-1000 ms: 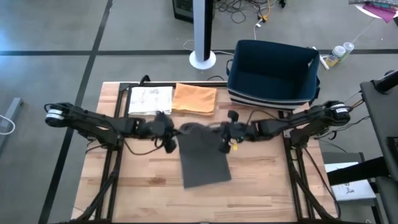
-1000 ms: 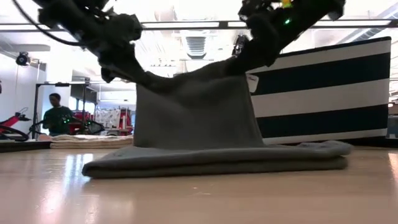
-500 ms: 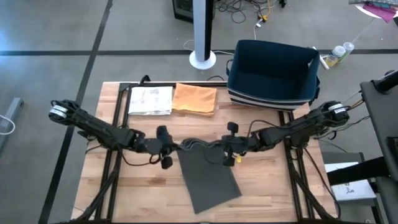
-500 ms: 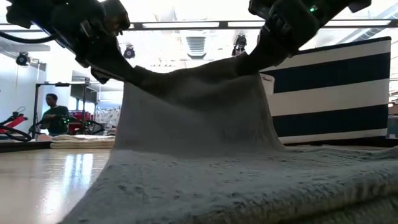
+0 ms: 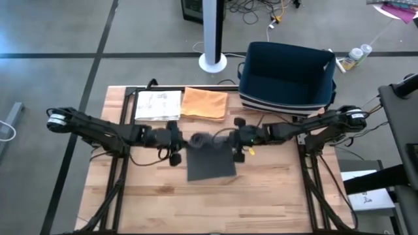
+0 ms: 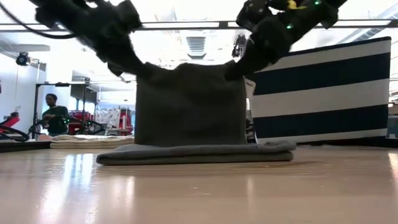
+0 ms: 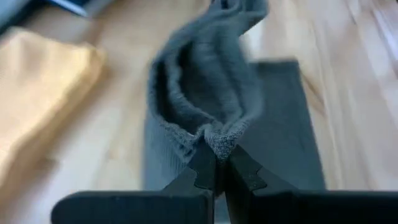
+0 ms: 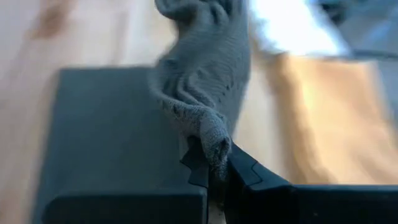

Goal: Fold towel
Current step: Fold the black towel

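Towel: my dark grey terry towel (image 5: 210, 163) lies mid-table, lower part flat, upper edge lifted.
Left gripper (image 7: 215, 163): pinched tight on one raised corner.
Right gripper (image 8: 214, 163): pinched tight on the other corner.
Done: I judge one fold is underway, the hem hanging above the flat layer.
Left: lay the edge down, release, smooth.

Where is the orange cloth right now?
In the high view, the orange cloth lies at the table's far edge, between the white paper on its left and the blue bin on its right.
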`<move>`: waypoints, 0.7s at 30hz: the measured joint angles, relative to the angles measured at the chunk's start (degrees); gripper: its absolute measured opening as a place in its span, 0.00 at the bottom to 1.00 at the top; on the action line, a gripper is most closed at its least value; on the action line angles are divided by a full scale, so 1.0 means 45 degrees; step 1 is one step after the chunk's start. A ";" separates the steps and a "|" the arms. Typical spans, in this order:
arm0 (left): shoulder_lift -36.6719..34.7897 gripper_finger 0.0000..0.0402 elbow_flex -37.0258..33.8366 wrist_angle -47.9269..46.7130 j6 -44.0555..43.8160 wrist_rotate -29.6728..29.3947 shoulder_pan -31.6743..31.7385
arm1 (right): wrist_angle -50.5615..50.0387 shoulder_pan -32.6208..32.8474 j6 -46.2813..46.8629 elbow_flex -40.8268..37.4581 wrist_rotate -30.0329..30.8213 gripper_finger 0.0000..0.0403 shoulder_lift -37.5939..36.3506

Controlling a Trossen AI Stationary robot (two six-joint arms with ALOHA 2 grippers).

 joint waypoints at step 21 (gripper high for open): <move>0.4090 0.02 -0.0976 0.3435 -0.3284 0.1047 -0.2781 | 0.0788 0.2542 0.3619 -0.0530 -0.0767 0.01 0.2348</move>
